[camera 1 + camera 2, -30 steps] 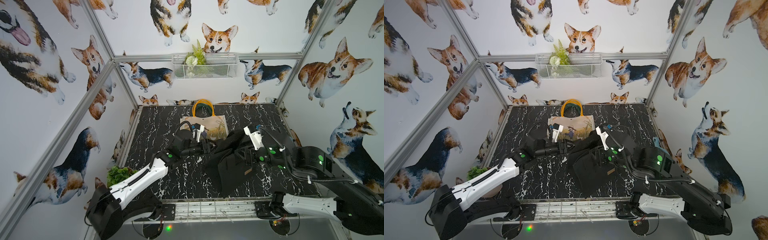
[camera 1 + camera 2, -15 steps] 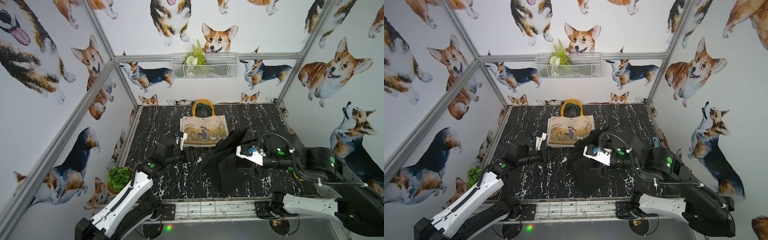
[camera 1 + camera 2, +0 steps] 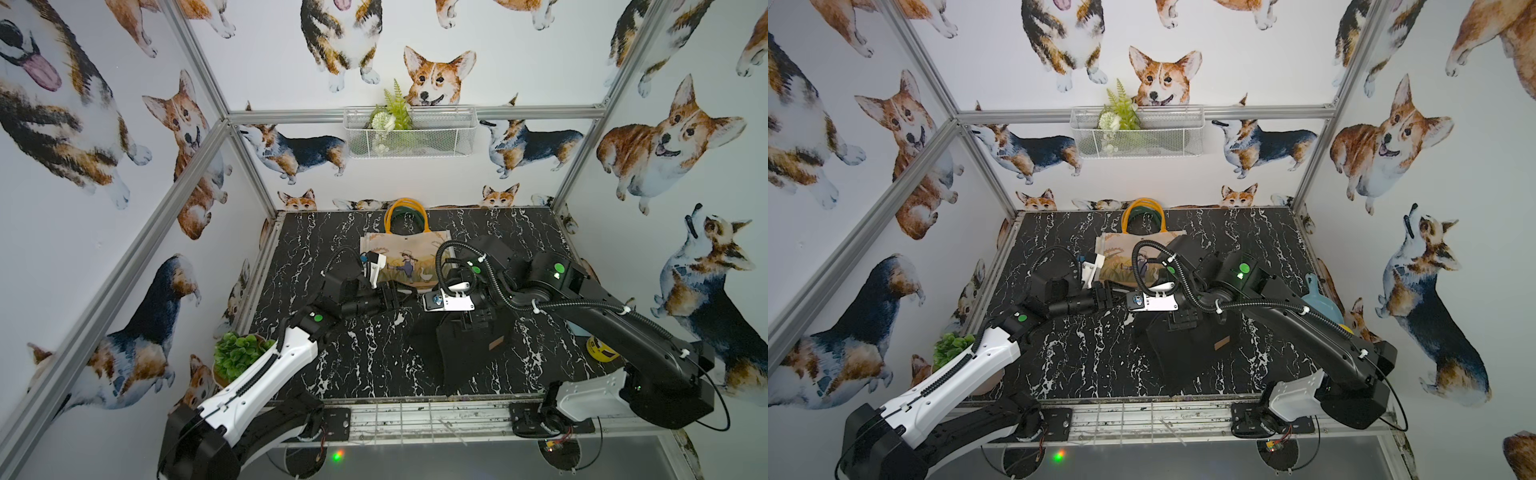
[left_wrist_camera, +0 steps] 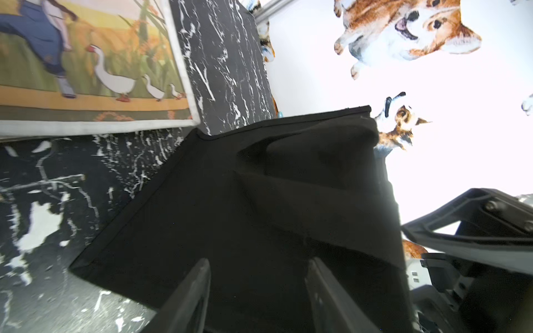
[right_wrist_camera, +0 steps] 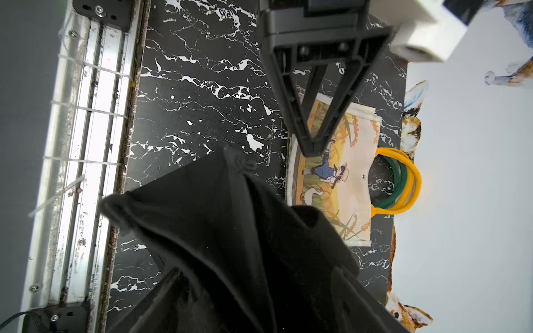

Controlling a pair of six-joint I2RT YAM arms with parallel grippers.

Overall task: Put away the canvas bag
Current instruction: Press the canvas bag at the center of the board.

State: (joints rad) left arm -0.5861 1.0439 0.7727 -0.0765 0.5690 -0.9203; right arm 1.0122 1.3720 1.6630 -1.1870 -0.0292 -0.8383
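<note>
The black canvas bag (image 3: 465, 353) lies rumpled at 5 o'clock on the tabletop (image 3: 353, 357), with 1 fold humped up. The left pincer (image 4: 259, 262) and right pincer (image 5: 256, 271) both stand apart at that fabric, probably lining up to pinch and fold it.

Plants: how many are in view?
2. A potted plant sits at the table's left edge; a fern stands in the wire basket on the back wall. More could be hidden.

Canvas bag (image 3: 465, 361) lies on table (image 3: 353, 365) before the tote (image 3: 411, 249).
</note>
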